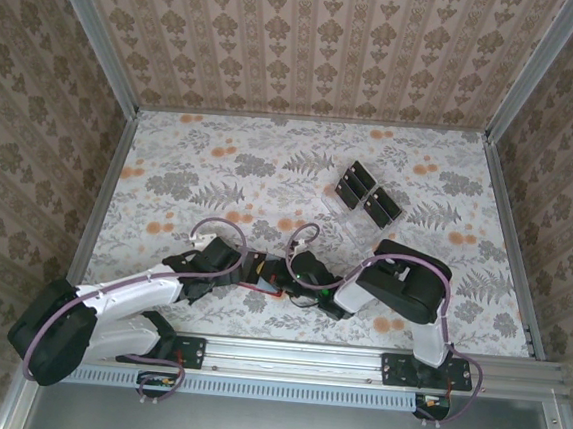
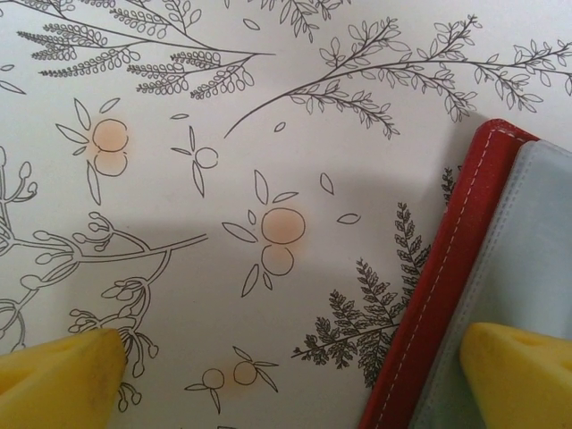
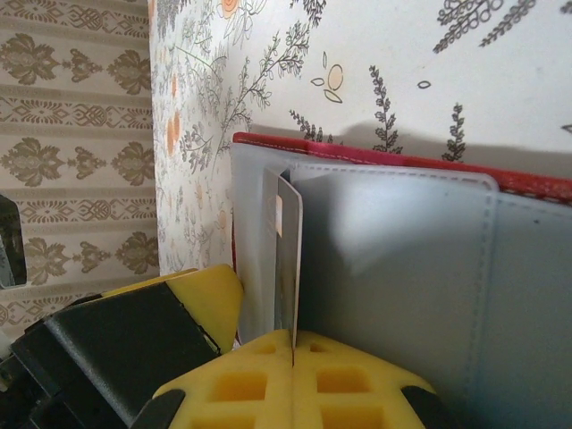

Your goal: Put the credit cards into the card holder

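Near the front edge of the table (image 1: 170, 164), which is covered in a white cloth printed with grey ferns and orange fruit, the card holder (image 2: 427, 304) lies open and flat between the two arms. It is a small red leather-like wallet with white stitching and pale grey see-through pockets inside.

The left gripper (image 2: 286, 380) is released, its yellow fingertips (image 2: 58, 375) spread wide. One is over bare cloth and the other over the grey inside of the card holder, just past the red stitched border. I cannot tell whether that one touches the lining.

The right gripper (image 3: 293, 347) is clenched on one credit card (image 3: 288, 259), a thin flat card seen edge-on. It is held upright with its far end at the mouth of a grey pocket (image 3: 393, 259) in the card holder. Faint light markings show on the card's narrow visible face, too foreshortened to read. A yellow-and-black finger of the left gripper (image 3: 179, 313) sits just left of the card, against the wallet's left edge.

In the top view, the two wrists and their purple cables (image 1: 215, 226) cover most of the card holder.

Farther back and to the right, well apart from the arms, a clear plastic tray (image 1: 352, 212) holds the other credit cards (image 1: 351, 183). These are dark rectangles in two slanted rows, with pale markings too small to read. Brown patterned wallpapered walls (image 1: 312, 36) enclose the table on three sides.
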You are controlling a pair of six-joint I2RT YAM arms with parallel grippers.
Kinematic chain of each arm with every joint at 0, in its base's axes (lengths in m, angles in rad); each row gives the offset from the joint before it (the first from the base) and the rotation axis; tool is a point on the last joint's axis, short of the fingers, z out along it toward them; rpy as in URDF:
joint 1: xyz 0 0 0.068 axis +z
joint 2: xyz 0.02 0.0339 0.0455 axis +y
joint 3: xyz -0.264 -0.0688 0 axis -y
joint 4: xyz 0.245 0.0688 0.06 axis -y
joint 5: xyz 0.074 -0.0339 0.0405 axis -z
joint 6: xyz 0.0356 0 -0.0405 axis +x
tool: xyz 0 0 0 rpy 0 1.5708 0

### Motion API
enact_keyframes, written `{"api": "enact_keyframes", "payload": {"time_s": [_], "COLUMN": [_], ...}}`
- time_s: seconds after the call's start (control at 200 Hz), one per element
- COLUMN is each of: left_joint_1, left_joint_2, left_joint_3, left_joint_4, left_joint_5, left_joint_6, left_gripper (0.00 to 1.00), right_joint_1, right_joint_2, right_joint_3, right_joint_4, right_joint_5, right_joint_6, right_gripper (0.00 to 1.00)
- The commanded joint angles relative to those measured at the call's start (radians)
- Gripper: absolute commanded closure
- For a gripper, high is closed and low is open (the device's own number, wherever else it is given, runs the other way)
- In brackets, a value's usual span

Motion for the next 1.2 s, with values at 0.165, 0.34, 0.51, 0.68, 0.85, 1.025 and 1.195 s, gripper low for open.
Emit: {"api": "enact_keyframes", "payload": {"time_s": [0.165, 0.34, 0.51, 0.68, 0.85, 1.025, 1.195], "left_joint_1": [-0.007, -0.007, -0.005, -0.005, -0.005, -0.006, -0.006], "left_joint_2": [0.002, -0.018, -0.029, -0.038, -0.062, -0.072, -0.062], "left_joint_3": [-0.015, 0.011, 0.026, 0.033, 0.033, 0.030, 0.032], "left_joint_4": [-0.036, -0.046, -0.049, -0.055, -0.059, -0.049, -0.016], "left_joint_5": [-0.009, -0.011, -0.010, -0.006, 0.001, 0.015, 0.029], "left_joint_6": [-0.012, -0.003, 0.004, 0.009, 0.008, 0.008, 0.014], "left_gripper": [0.00, 0.00, 0.00, 0.00, 0.00, 0.00, 0.00], "right_joint_1": [0.006, -0.004, -0.024, -0.054, -0.102, -0.163, -0.220], "right_joint_2": [0.049, 0.041, 0.018, -0.010, -0.035, -0.074, -0.139], "right_joint_3": [0.021, 0.036, 0.039, 0.042, 0.048, 0.068, 0.110], "right_joint_4": [-0.162, -0.249, -0.314, -0.420, -0.544, -0.678, -0.819], "right_joint_5": [-0.001, -0.012, -0.025, -0.040, -0.072, -0.107, -0.133], "right_joint_6": [-0.016, -0.040, -0.061, -0.090, -0.145, -0.240, -0.355], "right_gripper": [1.00, 0.74, 0.62, 0.58, 0.58, 0.57, 0.57]}}
